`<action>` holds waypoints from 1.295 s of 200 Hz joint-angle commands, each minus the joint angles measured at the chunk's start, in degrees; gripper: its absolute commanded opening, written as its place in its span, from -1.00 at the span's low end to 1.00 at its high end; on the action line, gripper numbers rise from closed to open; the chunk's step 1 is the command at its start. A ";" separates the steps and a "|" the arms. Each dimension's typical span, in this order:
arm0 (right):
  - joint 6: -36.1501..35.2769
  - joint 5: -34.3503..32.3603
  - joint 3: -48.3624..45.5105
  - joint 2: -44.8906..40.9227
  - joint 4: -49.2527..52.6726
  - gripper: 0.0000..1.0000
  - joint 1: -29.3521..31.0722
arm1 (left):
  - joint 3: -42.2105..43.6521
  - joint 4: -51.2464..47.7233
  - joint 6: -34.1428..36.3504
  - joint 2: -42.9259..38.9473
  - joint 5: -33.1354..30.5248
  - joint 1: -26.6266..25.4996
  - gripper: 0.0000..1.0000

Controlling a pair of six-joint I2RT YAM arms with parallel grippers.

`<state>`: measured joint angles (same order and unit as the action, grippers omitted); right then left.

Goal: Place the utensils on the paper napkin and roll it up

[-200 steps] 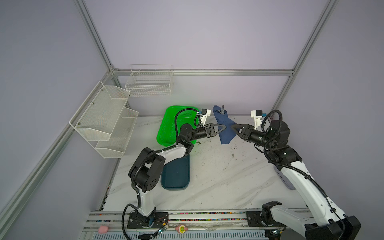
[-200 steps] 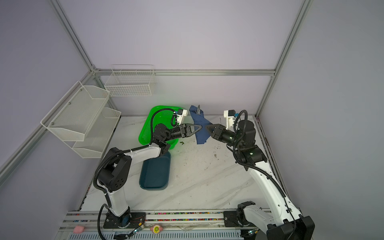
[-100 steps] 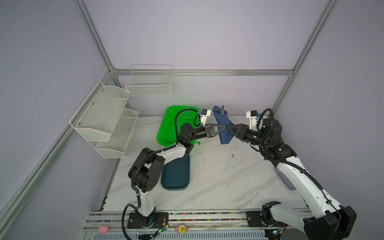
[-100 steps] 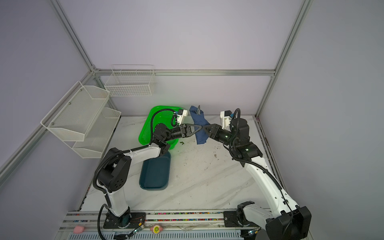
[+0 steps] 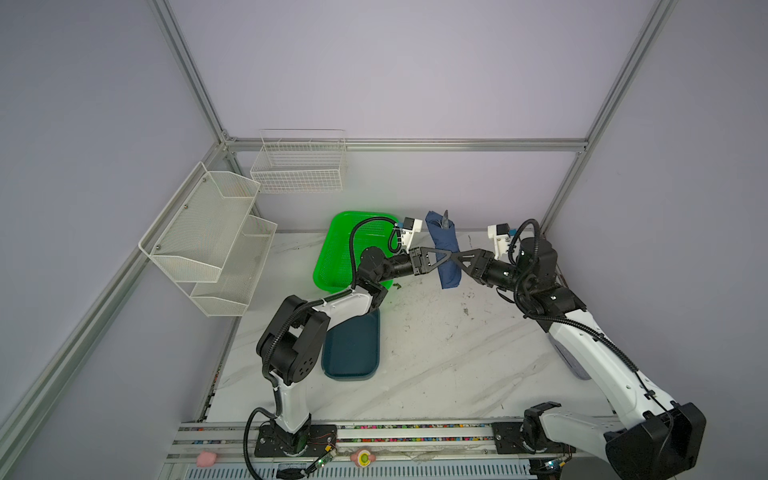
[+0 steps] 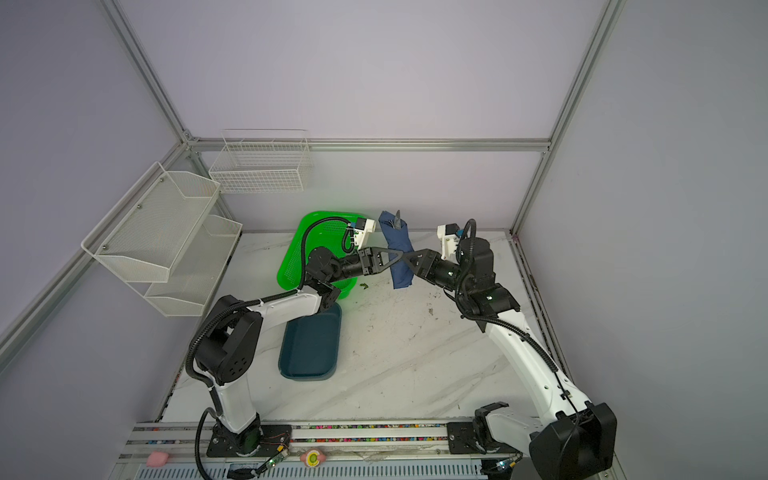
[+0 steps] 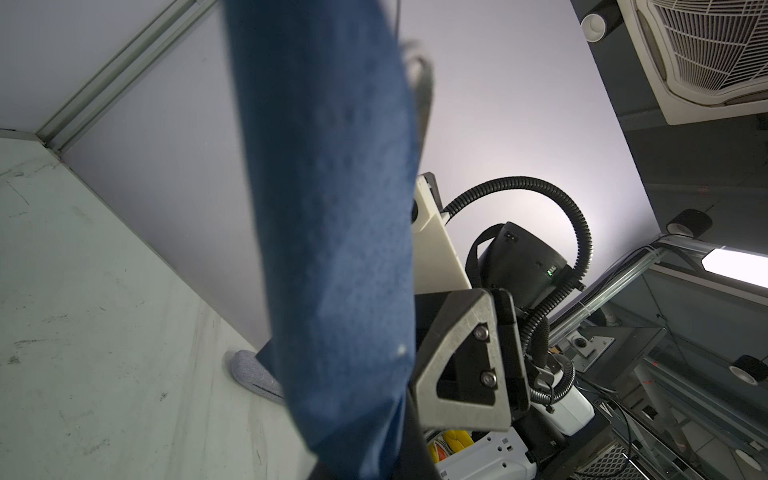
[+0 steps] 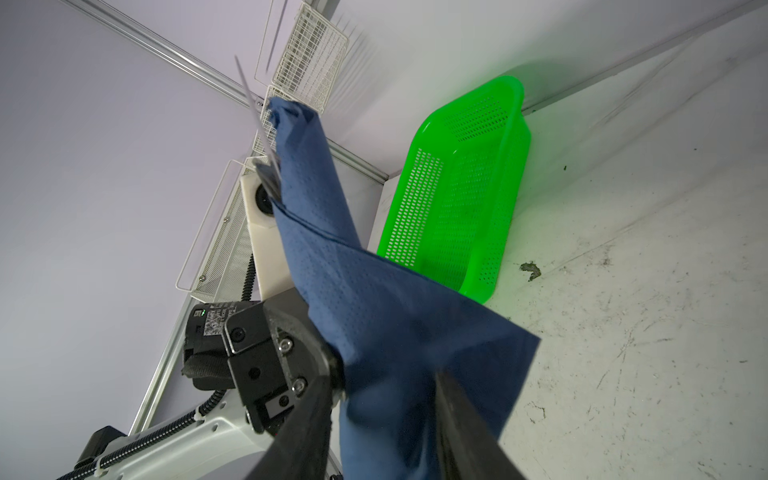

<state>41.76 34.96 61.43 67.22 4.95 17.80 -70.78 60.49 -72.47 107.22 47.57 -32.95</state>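
Top views, both: paper napkin, rolled round utensils, held up just beside green basket, long axis near upright; left gripper pinches its middle, right gripper faces it from opposite side. Left wrist: roll close ahead. Right wrist: right jaws spread, straddling roll's lower half

Pale lilac walls and aluminium frame rails enclose a scuffed marble tabletop.

My white marbled tabletop bore a green perforated basket, a dark teal tray and scattered dark specks.
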 commanded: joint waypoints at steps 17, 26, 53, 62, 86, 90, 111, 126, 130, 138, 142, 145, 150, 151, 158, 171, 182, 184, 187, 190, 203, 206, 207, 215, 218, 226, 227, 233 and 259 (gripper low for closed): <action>0.22 0.61 -1.04 -0.77 -0.78 -0.11 0.24 | -0.23 5.24 -0.83 -3.78 0.26 0.08 -0.88; -0.03 1.77 -1.15 -0.86 -1.22 -0.10 0.25 | -0.31 5.34 -0.92 -3.69 0.30 0.08 -0.88; -1.22 5.56 -1.21 -0.13 -2.85 -0.07 0.28 | -0.62 6.54 -2.04 -3.51 0.56 0.00 -0.88; -1.49 6.42 -0.92 0.25 -2.93 -0.07 0.30 | -0.58 6.98 -2.40 -3.51 0.56 -0.01 -0.88; -0.59 9.65 -1.40 0.29 -6.96 -0.07 0.26 | -1.09 8.50 -3.89 -3.05 0.90 -0.10 -0.88; -0.39 9.93 -1.49 0.29 -7.49 -0.07 0.22 | -1.24 8.69 -4.12 -2.92 1.03 -0.10 -0.88; 0.38 12.05 -1.41 0.66 -9.82 -0.10 0.27 | -1.59 8.85 -4.32 -2.81 1.24 -0.27 -0.88; 0.20 12.00 -0.74 1.08 -9.46 -0.12 0.28 | -2.11 8.84 -4.45 -2.54 1.53 -0.44 -0.88; 0.07 12.00 -0.58 1.22 -9.37 -0.12 0.27 | -2.26 8.81 -4.56 -2.46 1.54 -0.45 -0.88; -0.26 12.09 -0.48 1.37 -9.11 -0.13 0.25 | -2.63 8.84 -4.77 -2.33 1.83 -0.54 -0.88; -0.49 12.06 -0.29 1.35 -8.81 -0.13 0.23 | -2.81 8.85 -4.79 -2.22 1.98 -0.54 -0.88; -0.73 12.08 -0.22 1.49 -8.58 -0.13 0.27 | -3.00 8.93 -4.88 -2.22 2.11 -0.60 -0.88; -1.25 12.02 -0.01 1.54 -8.12 -0.14 0.24 | -3.25 8.87 -5.05 -2.11 2.29 -0.62 -0.88; -1.33 12.00 0.00 1.57 -8.07 -0.13 0.23 | -3.28 8.95 -5.05 -2.11 2.32 -0.62 -0.88; -1.87 12.19 0.09 1.74 -7.61 -0.13 0.30 | -3.67 9.06 -5.26 -1.93 2.69 -0.71 -0.88; -2.65 12.41 0.36 2.06 -7.08 -0.13 0.27 | -4.14 9.21 -5.69 -1.67 3.09 -0.80 -0.88; -3.30 12.77 0.45 2.24 -6.96 -0.15 0.29 | -4.27 9.38 -6.09 -1.60 3.24 -0.89 -0.88; -3.40 12.77 0.45 2.31 -6.90 -0.15 0.21 | -4.27 9.45 -6.17 -1.58 3.32 -0.89 -0.88; -3.59 12.76 0.45 2.38 -6.93 -0.16 0.28 | -4.27 9.55 -6.27 -1.53 3.34 -0.89 -0.88; -3.68 12.76 0.45 2.31 -6.89 -0.16 0.27 | -4.27 9.63 -6.35 -1.49 3.32 -0.89 -0.88; -4.25 13.32 0.53 2.47 -6.95 -0.19 0.30 | -4.34 9.69 -6.70 -1.40 3.56 -0.90 -0.88; -4.30 13.51 0.53 2.59 -6.97 -0.19 0.29 | -4.36 9.71 -6.79 -1.44 3.58 -0.89 -0.88; -4.31 13.54 0.53 2.62 -6.97 -0.19 0.25 | -4.36 9.72 -6.80 -1.42 3.58 -0.93 -0.88; -4.55 13.81 0.56 2.66 -6.97 -0.21 0.28 | -4.52 9.71 -6.91 -1.42 3.69 -0.99 -0.88; -4.76 14.03 0.60 2.73 -6.87 -0.23 0.25 | -4.54 9.69 -6.98 -1.33 3.74 -0.98 -0.88; -5.17 14.61 0.56 2.81 -6.94 -0.24 0.22 | -4.71 9.69 -7.20 -1.30 3.79 -0.98 -0.88; -5.18 14.65 0.59 2.77 -7.00 -0.24 0.22 | -4.71 9.67 -7.23 -1.31 3.77 -0.98 -0.88; -5.32 15.01 0.55 2.88 -7.06 -0.25 0.22 | -4.87 9.71 -7.29 -1.23 3.91 -1.01 -0.88; -6.79 16.10 0.52 3.03 -6.50 -0.29 0.22 | -5.16 9.69 -7.56 -1.05 3.85 -1.05 -0.88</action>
<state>37.58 48.95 60.53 69.56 -1.80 17.80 -70.87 65.47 -79.05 107.24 50.83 -33.34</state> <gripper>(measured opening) 0.357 0.088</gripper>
